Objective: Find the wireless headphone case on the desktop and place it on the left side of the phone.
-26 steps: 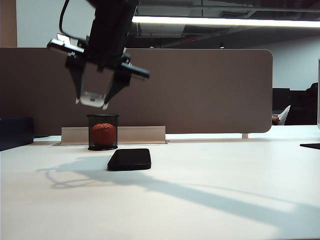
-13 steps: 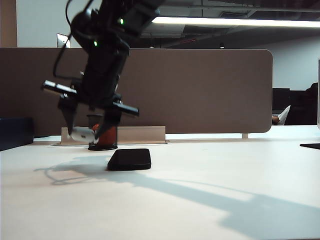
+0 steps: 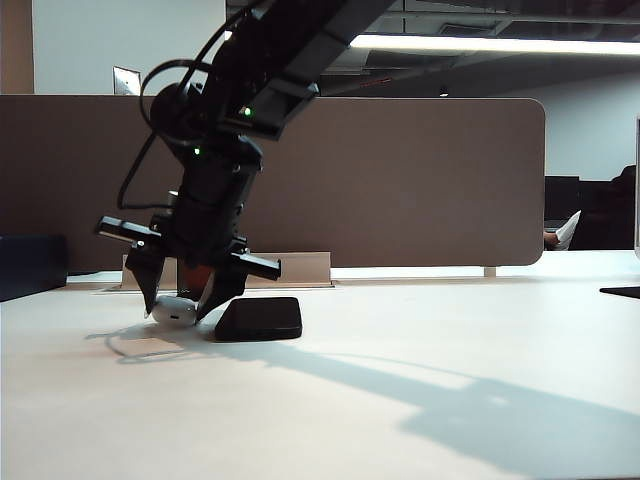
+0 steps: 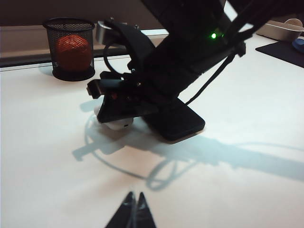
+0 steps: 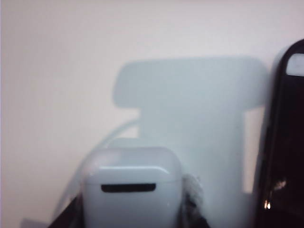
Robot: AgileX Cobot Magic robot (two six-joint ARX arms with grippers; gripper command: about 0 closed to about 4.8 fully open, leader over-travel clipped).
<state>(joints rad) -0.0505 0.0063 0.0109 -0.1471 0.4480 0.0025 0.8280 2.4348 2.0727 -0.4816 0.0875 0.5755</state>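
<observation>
Just left of the phone, low over the desk, the headphone case is clamped between the fingers of the right gripper. The left gripper is seen pressed shut, parked well back. If the case is released while tilted, a roll against the phone is likely; a nudged phone is also possible.

Glossy white wireless headphone case low over desktop, just left of flat black phone.

My right gripper points down, clamped on the case; my left gripper points nearly sideways above the desk, jaws together
</observation>
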